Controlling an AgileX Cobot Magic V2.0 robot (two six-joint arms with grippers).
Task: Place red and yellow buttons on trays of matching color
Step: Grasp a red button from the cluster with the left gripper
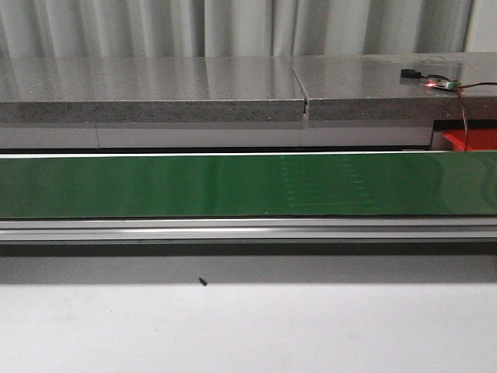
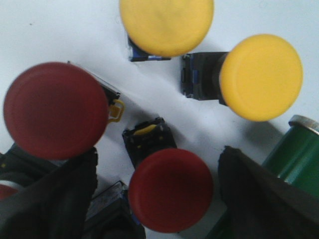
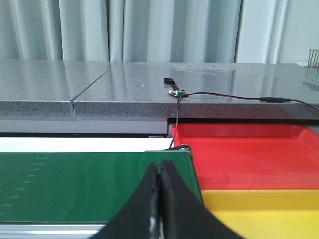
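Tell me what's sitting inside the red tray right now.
Nothing visible: the red tray shows only bare floor in the right wrist view, as does the yellow tray in front of it. The tray's near left corner is hidden behind the shut right end effector and the green belt.
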